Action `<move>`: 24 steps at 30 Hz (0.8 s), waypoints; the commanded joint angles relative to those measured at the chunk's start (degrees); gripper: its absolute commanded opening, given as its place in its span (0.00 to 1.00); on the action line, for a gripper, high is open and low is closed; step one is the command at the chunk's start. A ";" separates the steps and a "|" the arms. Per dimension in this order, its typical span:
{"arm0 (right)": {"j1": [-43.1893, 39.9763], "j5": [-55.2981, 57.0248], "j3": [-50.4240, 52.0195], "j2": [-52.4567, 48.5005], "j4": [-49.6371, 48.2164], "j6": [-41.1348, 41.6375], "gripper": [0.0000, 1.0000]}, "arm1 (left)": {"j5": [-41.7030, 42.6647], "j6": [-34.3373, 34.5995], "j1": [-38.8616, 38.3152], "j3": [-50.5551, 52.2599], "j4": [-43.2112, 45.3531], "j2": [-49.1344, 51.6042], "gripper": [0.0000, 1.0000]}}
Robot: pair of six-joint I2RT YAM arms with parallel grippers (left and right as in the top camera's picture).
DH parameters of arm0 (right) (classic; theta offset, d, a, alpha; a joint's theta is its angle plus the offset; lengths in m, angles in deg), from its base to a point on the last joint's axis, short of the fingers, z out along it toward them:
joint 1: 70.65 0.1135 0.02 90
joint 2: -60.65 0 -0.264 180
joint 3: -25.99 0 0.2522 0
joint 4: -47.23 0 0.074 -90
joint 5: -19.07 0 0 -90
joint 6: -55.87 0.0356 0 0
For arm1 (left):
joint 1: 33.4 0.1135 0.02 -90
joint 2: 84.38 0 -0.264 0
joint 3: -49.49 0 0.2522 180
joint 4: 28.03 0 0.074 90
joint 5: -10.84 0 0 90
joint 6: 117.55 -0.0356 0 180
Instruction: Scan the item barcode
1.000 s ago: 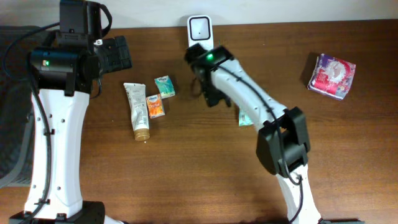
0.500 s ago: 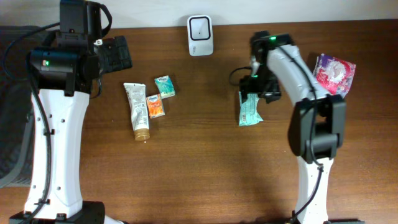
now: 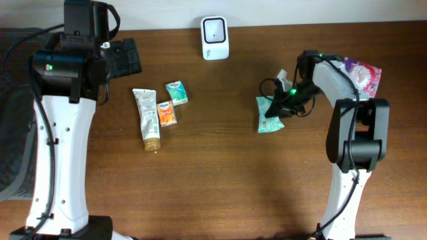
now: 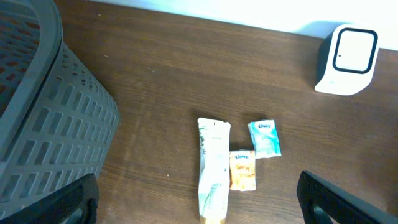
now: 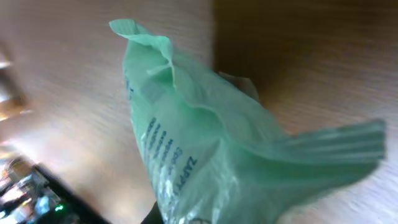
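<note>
Right gripper [image 3: 279, 107] closed on the green packet [image 3: 269, 115], with its fingers in sight from overhead.

In the right wrist view the crumpled packet fills the frame, blurred, and I cannot read its print or find a barcode. From overhead the jaws are pinched shut on its bunched upper edge, and it lies on the table [image 3: 220, 173] well to the right of the white scanner [image 3: 215, 29]. The right arm hides part of the pink package [image 3: 363, 79]. The grey basket [image 4: 43, 124] is cut off at the frame edge. The left gripper [image 4: 198, 200] hangs wide open and empty above the tube [image 3: 148, 119]. Half a second ago the packet lay flat. A second ago the right arm was up by the scanner.
</note>
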 commanded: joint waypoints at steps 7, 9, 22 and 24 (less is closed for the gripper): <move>22.38 70.40 1.46 0.52 -3.69 28.72 0.04 | -0.42 0.35 0.39 -0.04 0.00 -0.35 0.99; 26.32 68.81 3.65 0.52 -4.52 30.51 0.16 | -0.42 0.35 0.39 -0.04 0.00 -0.35 0.99; 34.40 59.36 -11.72 0.57 3.15 27.41 0.27 | -0.42 0.35 0.39 -0.02 0.00 -0.35 0.99; 29.68 45.22 -11.72 0.57 2.93 22.80 0.28 | -0.42 0.35 0.39 -0.02 0.00 -0.35 0.99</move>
